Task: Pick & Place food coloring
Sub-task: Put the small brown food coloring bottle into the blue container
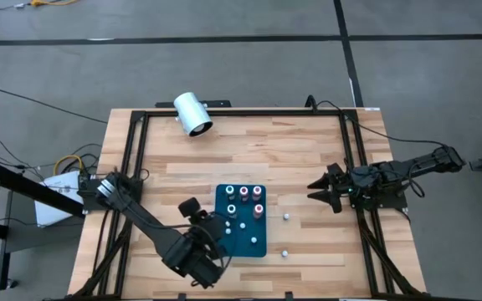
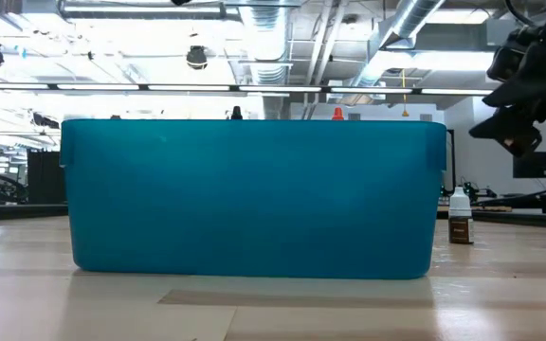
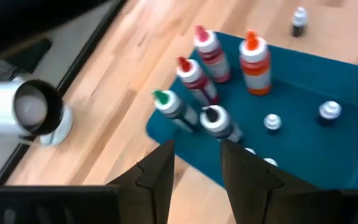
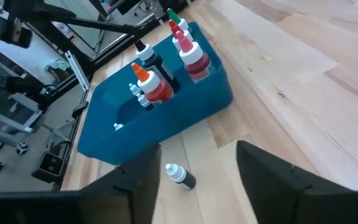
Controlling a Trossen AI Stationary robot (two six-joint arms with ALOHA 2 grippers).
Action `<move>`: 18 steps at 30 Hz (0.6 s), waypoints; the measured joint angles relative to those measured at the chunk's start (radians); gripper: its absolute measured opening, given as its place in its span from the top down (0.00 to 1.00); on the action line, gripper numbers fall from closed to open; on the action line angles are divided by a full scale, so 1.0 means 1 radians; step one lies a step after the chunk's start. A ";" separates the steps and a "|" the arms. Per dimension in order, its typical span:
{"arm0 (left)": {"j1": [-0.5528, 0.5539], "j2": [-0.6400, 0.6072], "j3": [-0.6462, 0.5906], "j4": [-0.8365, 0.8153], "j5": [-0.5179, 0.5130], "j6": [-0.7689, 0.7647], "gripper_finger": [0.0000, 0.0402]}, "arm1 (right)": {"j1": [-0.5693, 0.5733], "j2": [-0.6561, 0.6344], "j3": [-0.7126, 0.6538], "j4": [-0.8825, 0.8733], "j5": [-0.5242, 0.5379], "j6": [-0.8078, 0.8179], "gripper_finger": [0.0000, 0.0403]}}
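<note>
A teal tray (image 1: 253, 242) sits on the wooden table at its near middle. Standing in its far part are several food coloring bottles: green-topped (image 3: 168, 107), red (image 3: 194, 78), pink (image 3: 210, 53), orange (image 3: 255, 62) and dark with a white cap (image 3: 215, 121). Small white-capped bottles stand on the tray floor. A small dark bottle (image 1: 286, 216) stands on the table right of the tray, another (image 1: 284, 251) nearer. My left gripper (image 1: 212, 227) hovers open at the tray's left side. My right gripper (image 1: 320, 191) is open at the right, facing the tray.
A large white cylinder (image 1: 193, 114) lies at the table's far edge, left of the middle. A black frame (image 1: 132, 150) runs round the table top. Bare wood lies between the tray and the far edge. In the low view the tray wall (image 2: 254, 199) fills the middle.
</note>
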 joint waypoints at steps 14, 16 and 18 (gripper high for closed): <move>-0.014 -0.364 -0.466 0.281 -0.052 0.011 0.70 | 0.000 0.000 0.000 0.001 -0.001 0.058 0.38; -0.011 -0.422 -0.547 0.366 -0.048 0.048 0.70 | 0.000 0.000 0.000 0.009 -0.001 0.057 0.38; -0.002 -0.481 -0.635 0.455 -0.047 0.078 0.70 | -0.001 0.000 0.000 0.026 0.004 0.042 0.38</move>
